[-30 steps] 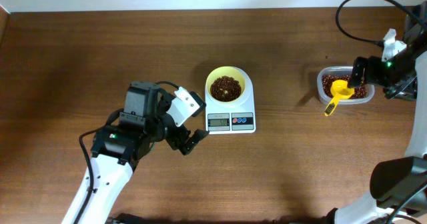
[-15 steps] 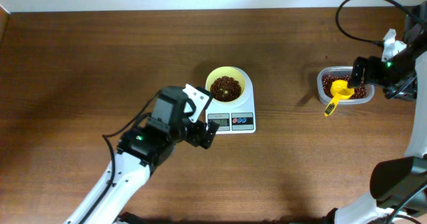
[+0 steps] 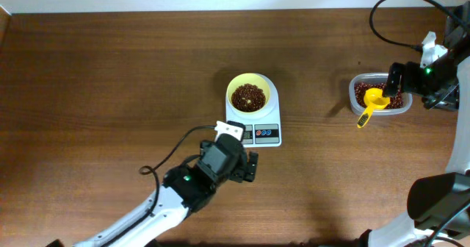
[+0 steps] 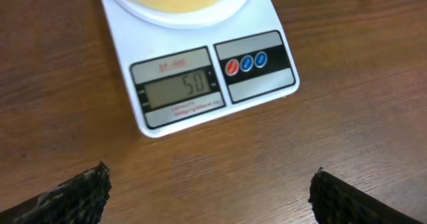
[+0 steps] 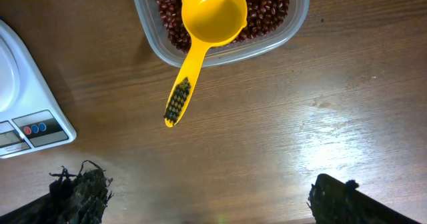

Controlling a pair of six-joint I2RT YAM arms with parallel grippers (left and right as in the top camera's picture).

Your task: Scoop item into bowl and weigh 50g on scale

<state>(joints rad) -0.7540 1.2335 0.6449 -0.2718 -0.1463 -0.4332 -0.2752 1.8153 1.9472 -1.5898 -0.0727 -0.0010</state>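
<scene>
**Status.** The left tool [image 4: 210, 201] hangs just in front of the scale [image 4: 220, 37]. Its jaws are spread wide and there is nothing between them. The right tool [image 5: 213, 197] is equally wide and empty, above the bare counter [image 5: 267, 117] near the clear tub [image 5: 293, 24]. The yellow bowl [image 3: 230, 91] sits on the scale platform with a heap of beans [image 3: 248, 97] inside. More beans [image 5: 267, 4] lie in the tub, with the yellow scoop [image 5: 213, 14] resting on them. Its handle crosses the tub rim and sticks out over the counter.

**Readable markings.** The display [image 4: 177, 89] shows "50". The red print above it appears to read "SF-400". The small line below the digits is too fine to read, and no unit symbol can be made out. The three round buttons [image 4: 247, 63], one red and two blue, carry no legible text.

**Hazards.**
1. The target appears to be met, so treat the scale as settled. If the left tool touches the platform or the bowl, the reading will shift.
2. The buttons face the left tool. Pressing one could zero the display or change the unit.
3. Knocking the bowl could spill beans and lower the weight.
4. If the right tool drops onto the scoop handle, it could lever the scoop and flick beans out of the tub.
5. Confirm the unit before accepting the figure.
</scene>
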